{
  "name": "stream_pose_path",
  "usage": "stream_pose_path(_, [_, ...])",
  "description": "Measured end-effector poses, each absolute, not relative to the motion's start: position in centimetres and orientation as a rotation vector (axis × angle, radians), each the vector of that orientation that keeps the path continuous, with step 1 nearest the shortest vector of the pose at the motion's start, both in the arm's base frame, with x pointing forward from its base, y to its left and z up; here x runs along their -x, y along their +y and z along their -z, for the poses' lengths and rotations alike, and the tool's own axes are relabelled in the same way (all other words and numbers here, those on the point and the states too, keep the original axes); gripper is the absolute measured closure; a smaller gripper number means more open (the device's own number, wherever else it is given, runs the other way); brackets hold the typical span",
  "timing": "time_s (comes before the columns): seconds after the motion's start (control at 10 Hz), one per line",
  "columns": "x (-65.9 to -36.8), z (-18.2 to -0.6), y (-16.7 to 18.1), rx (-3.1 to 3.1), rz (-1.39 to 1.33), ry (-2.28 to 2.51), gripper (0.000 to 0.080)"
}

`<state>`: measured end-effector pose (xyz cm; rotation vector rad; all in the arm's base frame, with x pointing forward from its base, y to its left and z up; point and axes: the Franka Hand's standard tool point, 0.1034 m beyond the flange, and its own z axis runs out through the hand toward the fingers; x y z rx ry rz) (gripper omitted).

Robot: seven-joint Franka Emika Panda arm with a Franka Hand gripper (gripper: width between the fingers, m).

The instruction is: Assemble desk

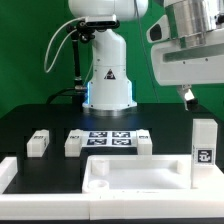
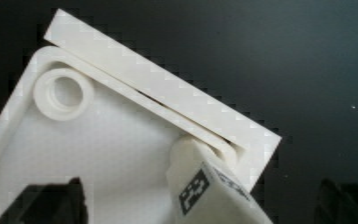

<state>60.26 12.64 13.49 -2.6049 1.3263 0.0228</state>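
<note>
Exterior view is showing the gripper [image 1: 187, 93] hanging above the upright leg [image 1: 203, 143] standing in a corner of the tabletop [image 1: 130, 180] at that view's right — wrist view is showing its fingers [image 2: 51, 203] spread wide, gripping nothing.

Ext. view: black bench [image 1: 45, 120] is filling the mid-ground, w/ green backdrop [image 1: 25, 50] hanging behind it. Marker board [image 1: 110, 139] is lying flat near bench centre, tags facing up. White rail [image 1: 8, 172] is edging the bench at the ext. view's left, toward the front. Wrist view: bench is showing as plain dark ground.
</note>
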Motion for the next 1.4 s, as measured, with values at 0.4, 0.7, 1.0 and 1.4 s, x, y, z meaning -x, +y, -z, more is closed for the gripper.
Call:
stream_pose_path(0.4, [-54.3, -9.5, 9.6, 2.875, -0.075, 0.806, 0.0151])
stream_pose_path(0.7, [-54.3, -9.4, 9.4, 2.945, -0.052, 0.503, 0.0151])
stream_pose_path(1.0, [-52.1, -7.2, 8.0, 2.995, -0.099, 0.199, 0.0151])
stream_pose_path(1.4, [-46.9, -4.8, 6.0, 3.062, -0.132, 0.082, 0.0151])
